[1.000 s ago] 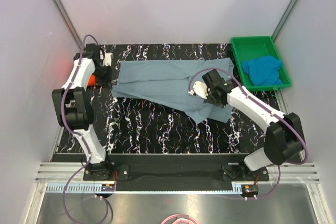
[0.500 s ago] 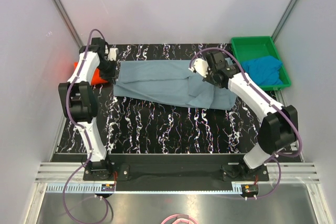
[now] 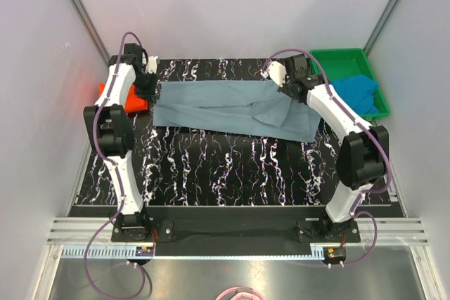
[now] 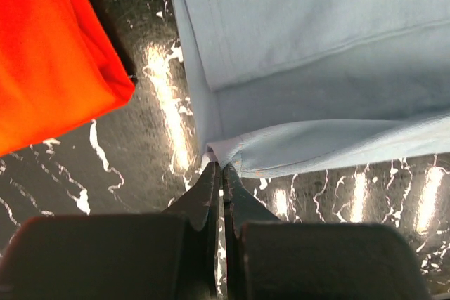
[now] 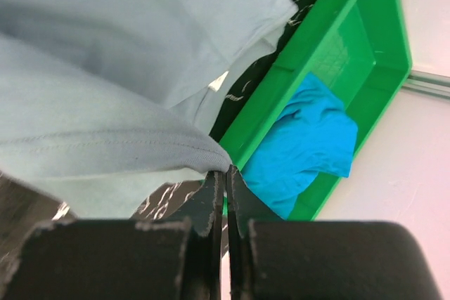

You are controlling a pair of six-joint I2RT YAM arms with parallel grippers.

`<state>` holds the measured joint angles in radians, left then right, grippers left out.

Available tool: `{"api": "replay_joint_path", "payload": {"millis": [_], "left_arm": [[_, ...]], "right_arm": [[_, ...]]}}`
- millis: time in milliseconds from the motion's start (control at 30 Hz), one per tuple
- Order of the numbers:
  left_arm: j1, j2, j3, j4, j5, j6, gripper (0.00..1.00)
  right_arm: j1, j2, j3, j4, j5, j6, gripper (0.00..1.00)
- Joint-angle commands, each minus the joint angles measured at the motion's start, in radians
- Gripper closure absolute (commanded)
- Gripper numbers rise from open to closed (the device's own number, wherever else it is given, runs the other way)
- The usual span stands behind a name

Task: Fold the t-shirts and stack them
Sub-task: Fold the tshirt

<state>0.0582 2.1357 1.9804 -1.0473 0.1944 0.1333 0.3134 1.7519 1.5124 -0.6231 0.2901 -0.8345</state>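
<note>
The large grey-blue t-shirt (image 3: 225, 107) lies stretched in a long band across the back of the table, doubled over on itself. My left gripper (image 3: 150, 83) is shut on its left corner; the left wrist view shows the black jaws (image 4: 219, 166) pinching the cloth (image 4: 316, 47) at the tip. My right gripper (image 3: 285, 89) is shut on the shirt's hem (image 5: 91, 124) near the right end, jaws (image 5: 225, 171) closed on the edge. The orange-red t-shirt (image 3: 112, 96) lies folded at the far left (image 4: 49, 61). The bright blue t-shirt (image 3: 355, 93) sits crumpled in the tray (image 5: 309, 145).
The green plastic tray (image 3: 315, 68) stands at the back right corner, close beside my right gripper (image 5: 309, 40). White walls close in the left, back and right sides. The black marbled table (image 3: 232, 173) stretches toward the arm bases.
Both grippers moved toward the back of the table with the grey-blue shirt's edge. The right one swept from mid-right to back right, laying the near part over the rest.
</note>
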Motion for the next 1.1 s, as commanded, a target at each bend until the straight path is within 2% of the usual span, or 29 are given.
{"api": "replay_joint_path", "payload": {"millis": [0, 467, 800, 1067], "left_arm": [[-0.012, 0.029, 0.061, 0.023, -0.019, 0.009, 1.00], [-0.021, 0.093, 0.118, 0.039, -0.044, 0.015, 1.00], [-0.026, 0.150, 0.152, 0.059, -0.092, 0.006, 1.00], [-0.043, 0.181, 0.187, 0.079, -0.125, 0.000, 1.00]], "right_arm": [[-0.017, 0.041, 0.083, 0.080, 0.023, -0.012, 1.00], [-0.048, 0.265, 0.327, 0.131, 0.027, -0.006, 1.00], [-0.077, 0.411, 0.422, 0.152, 0.032, -0.011, 1.00], [-0.105, 0.465, 0.476, 0.175, 0.040, -0.011, 1.00]]}}
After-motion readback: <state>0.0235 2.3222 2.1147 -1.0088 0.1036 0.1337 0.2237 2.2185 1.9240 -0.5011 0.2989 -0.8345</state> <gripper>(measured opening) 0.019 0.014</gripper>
